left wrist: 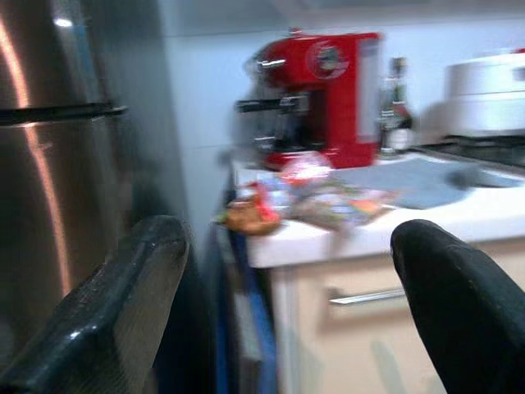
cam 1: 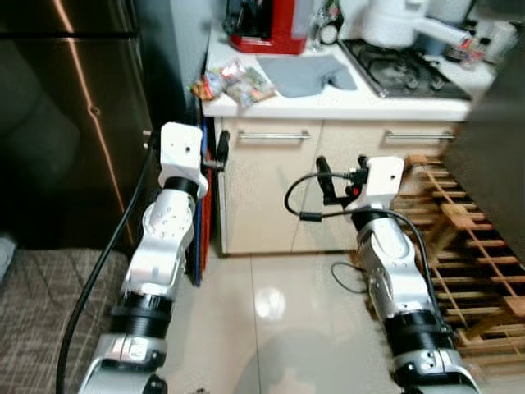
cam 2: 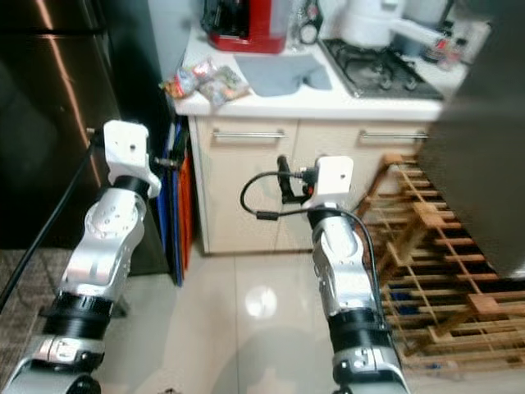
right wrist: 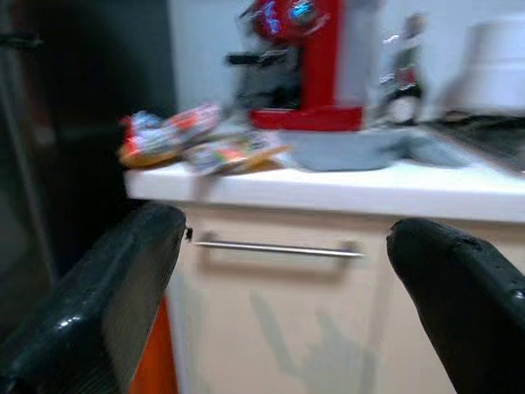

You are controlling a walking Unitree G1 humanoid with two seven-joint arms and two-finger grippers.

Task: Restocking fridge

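Observation:
The dark steel fridge stands shut on the left. Several colourful snack packets lie at the left corner of the white counter; the wrist views show the packets too. My left gripper is open and empty, held up between the fridge and the counter corner, higher than the counter top. My right gripper is also open and empty. It is raised in front of the cream cabinet doors, a little higher than the counter top.
A red coffee machine, a grey cloth and a gas hob sit on the counter. Flat blue and orange boards fill the gap beside the fridge. A wooden rack stands right, a rug lies left.

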